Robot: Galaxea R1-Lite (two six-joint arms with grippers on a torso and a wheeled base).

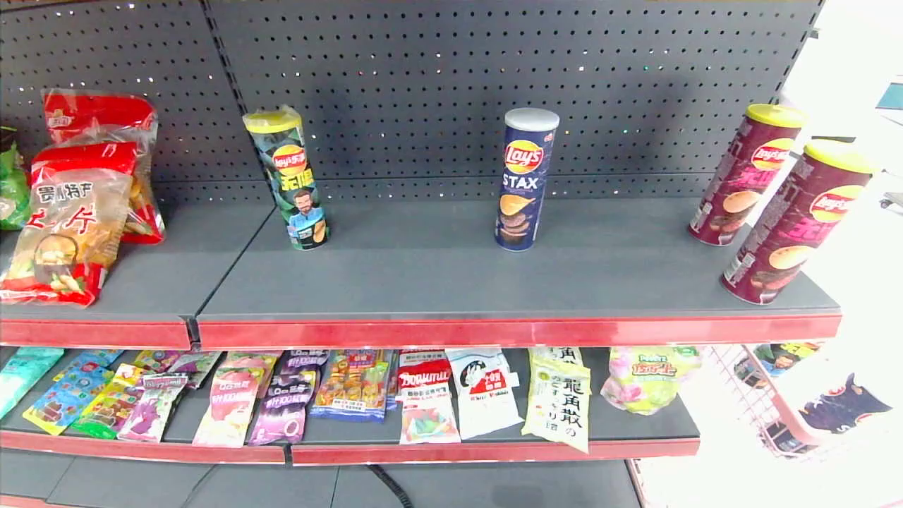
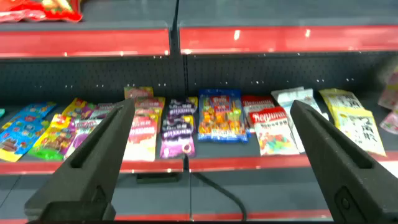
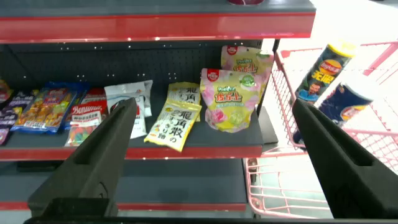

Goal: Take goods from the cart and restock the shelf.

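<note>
Left gripper spread, facing lower shelf; right gripper likewise

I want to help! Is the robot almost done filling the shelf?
Four cans stand on the top shelf. Nothing is in hand: left gripper and right gripper have open, empty jaws. At least two tubes wait in the cart.

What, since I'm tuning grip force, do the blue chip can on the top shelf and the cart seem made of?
Blue chip can: apparently a stiff paperboard tube under a glossy printed wrap, going by its sheen; its pale lid looks like plastic. Cart: thin wire grid, probably coated metal, pink-red.
</note>
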